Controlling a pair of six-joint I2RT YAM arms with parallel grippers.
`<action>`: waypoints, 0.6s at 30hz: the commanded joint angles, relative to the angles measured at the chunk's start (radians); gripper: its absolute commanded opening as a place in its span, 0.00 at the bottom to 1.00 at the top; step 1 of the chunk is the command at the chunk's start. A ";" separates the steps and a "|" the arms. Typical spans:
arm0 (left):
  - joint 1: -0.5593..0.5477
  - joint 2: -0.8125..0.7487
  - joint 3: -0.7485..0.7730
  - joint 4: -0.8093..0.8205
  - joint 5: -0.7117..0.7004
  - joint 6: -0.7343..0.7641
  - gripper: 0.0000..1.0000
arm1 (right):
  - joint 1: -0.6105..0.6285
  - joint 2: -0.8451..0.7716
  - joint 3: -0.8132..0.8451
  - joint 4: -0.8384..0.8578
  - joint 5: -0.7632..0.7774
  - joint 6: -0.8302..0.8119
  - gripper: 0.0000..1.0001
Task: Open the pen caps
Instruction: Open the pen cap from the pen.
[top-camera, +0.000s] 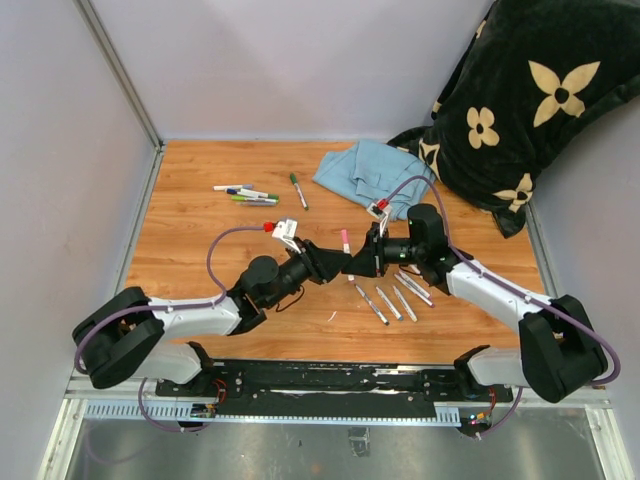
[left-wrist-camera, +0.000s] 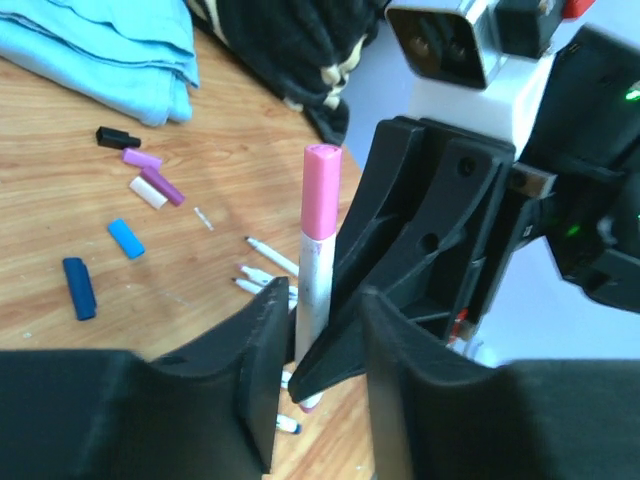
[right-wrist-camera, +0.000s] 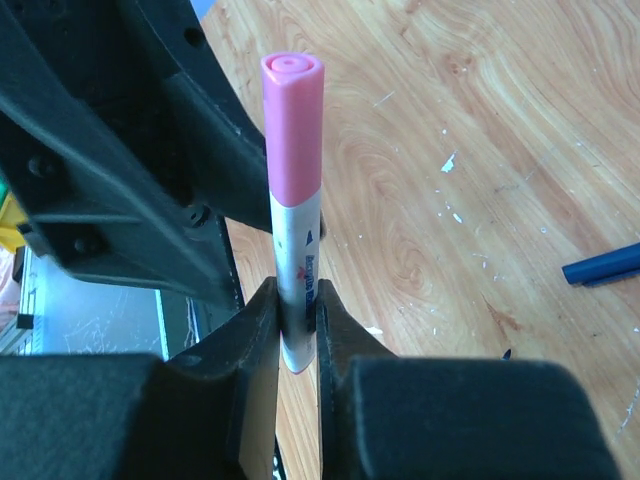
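A marker with a pink cap (right-wrist-camera: 293, 130) and a white barrel (right-wrist-camera: 298, 260) stands upright between the two grippers; it also shows in the top view (top-camera: 346, 245). My right gripper (right-wrist-camera: 297, 300) is shut on the barrel below the cap. My left gripper (left-wrist-camera: 322, 310) is open, its jaws on either side of the same marker's barrel (left-wrist-camera: 312, 290), with a right finger between them. The cap (left-wrist-camera: 321, 190) is still on. Several loose caps lie on the table: black (left-wrist-camera: 117, 137), purple (left-wrist-camera: 142, 158), blue (left-wrist-camera: 126, 238), dark blue (left-wrist-camera: 79, 288).
Several uncapped barrels (top-camera: 392, 298) lie under the right arm. Capped markers (top-camera: 245, 193) and a green one (top-camera: 298, 190) lie at the back left. A blue cloth (top-camera: 372, 172) and a black flowered cushion (top-camera: 530, 110) sit at the back right.
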 joint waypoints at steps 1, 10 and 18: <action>-0.013 -0.101 -0.057 0.126 0.019 0.058 0.48 | -0.002 -0.003 0.060 -0.055 -0.089 -0.109 0.01; -0.012 -0.308 -0.150 0.062 -0.003 0.161 0.94 | -0.073 -0.012 0.152 -0.296 -0.287 -0.394 0.01; 0.028 -0.365 -0.200 0.092 0.084 0.165 0.99 | -0.093 -0.002 0.182 -0.382 -0.320 -0.476 0.01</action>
